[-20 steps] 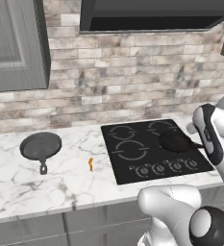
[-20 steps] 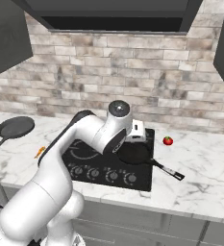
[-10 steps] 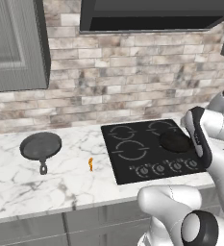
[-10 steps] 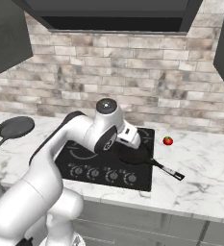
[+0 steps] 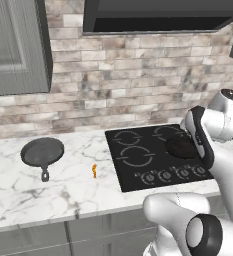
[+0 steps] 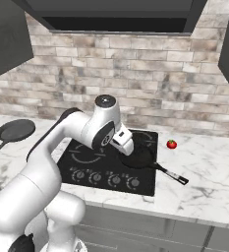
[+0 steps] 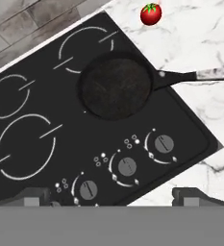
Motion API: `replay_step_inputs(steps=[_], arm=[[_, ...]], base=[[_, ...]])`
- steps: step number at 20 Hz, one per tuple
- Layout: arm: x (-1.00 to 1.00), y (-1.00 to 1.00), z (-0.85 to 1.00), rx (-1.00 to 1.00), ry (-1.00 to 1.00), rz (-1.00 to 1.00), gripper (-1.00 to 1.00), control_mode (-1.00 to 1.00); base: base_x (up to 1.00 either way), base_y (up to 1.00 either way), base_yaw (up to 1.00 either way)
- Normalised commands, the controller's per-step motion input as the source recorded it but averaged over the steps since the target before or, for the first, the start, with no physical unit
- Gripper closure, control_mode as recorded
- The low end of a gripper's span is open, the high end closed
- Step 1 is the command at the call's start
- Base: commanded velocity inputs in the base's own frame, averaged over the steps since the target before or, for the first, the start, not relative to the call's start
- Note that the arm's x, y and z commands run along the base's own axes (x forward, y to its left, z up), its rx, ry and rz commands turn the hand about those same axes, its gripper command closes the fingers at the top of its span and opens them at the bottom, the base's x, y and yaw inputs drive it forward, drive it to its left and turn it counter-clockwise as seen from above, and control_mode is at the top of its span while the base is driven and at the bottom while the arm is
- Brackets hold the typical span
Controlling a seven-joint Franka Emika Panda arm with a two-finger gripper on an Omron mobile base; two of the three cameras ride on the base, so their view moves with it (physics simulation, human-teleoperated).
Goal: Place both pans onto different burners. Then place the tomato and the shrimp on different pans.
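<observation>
The blacker pan (image 7: pixel 116 85) sits on a burner at the front right of the cooktop (image 7: pixel 190 129), its long thin handle (image 7: pixel 192 75) reaching out over the marble; it also appears as pan (image 6: pixel 139 157) and pan (image 5: pixel 181 147). My gripper (image 7: pixel 114 198) hovers open above the cooktop, close beside the black pan, holding nothing. Three burners (image 7: pixel 87 48) lie bare. The tomato (image 7: pixel 151 14) (image 6: pixel 171 144) rests on the counter just past the cooktop's right side. Far to the left lie the grey skillet (image 5: pixel 42 151) (image 6: pixel 15 130) and the orange shrimp (image 5: pixel 94 171), between skillet and cooktop.
A brick wall and a range hood (image 5: pixel 163 15) close off the back. Grey cabinets (image 5: pixel 13 45) hang at the upper left. The marble counter (image 5: pixel 63 200) runs along its front edge below the skillet and shrimp.
My hand has lifted and pulled a little left, away from the black pan, staying open. The pan, skillet, shrimp and tomato have not moved.
</observation>
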Motion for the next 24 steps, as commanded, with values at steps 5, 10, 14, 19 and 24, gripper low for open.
replay_step_inputs(steps=[5, 10, 14, 19, 24], arm=[[0.0, 0.35, 0.06, 0.0, 0.11, 0.0, -1.0, -1.0], [-0.05, 0.45, 0.0, 0.0, 0.04, 0.0, -1.0, -1.0], [-0.14, 0.46, 0.0, 0.0, 0.01, 0.0, -1.0, -1.0], [-0.13, 0.44, 0.0, 0.0, 0.06, 0.0, -1.0, -1.0], [-0.15, 0.52, 0.0, 0.0, 0.04, 0.0, -1.0, -1.0]], base=[[0.0, 0.0, 0.0], [0.0, 0.0, 0.0], [0.0, 0.0, 0.0], [0.0, 0.0, 0.0], [0.0, 0.0, 0.0]])
